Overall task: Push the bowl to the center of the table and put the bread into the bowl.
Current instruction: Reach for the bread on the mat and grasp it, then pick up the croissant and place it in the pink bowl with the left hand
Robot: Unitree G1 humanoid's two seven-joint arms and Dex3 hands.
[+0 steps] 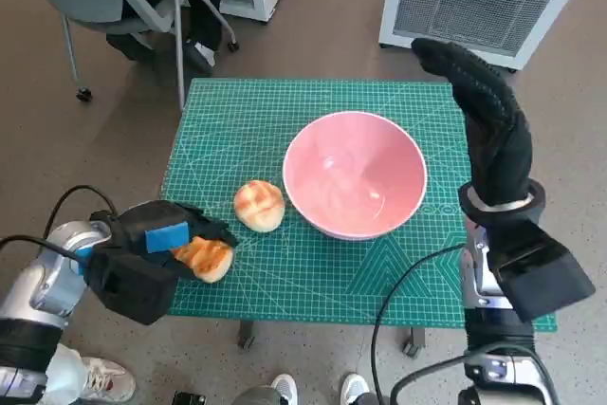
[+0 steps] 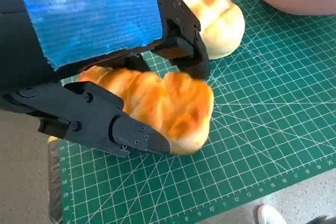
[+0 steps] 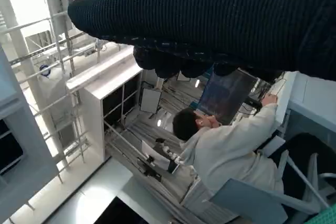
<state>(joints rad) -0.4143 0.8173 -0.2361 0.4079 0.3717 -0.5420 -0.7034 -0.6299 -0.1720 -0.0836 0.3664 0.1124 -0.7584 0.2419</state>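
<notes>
Head view: left hand (image 2: 100,72) grips bread (image 2: 168,106); right hand (image 1: 488,125), fingers apart, holds nothing, raised beside the bowl (image 1: 356,173).

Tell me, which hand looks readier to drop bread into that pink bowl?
The left hand: it already grips a bread roll beside the bowl. The right hand hangs raised, holding nothing.

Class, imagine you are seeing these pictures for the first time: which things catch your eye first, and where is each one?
The big pink bowl stands out near the middle of the green cutting mat, with nothing in it. Beside it lies a round bread roll, and at the mat's near left corner the left hand grips a golden bread. The gloved right hand is raised beside the bowl, holding nothing.
</notes>
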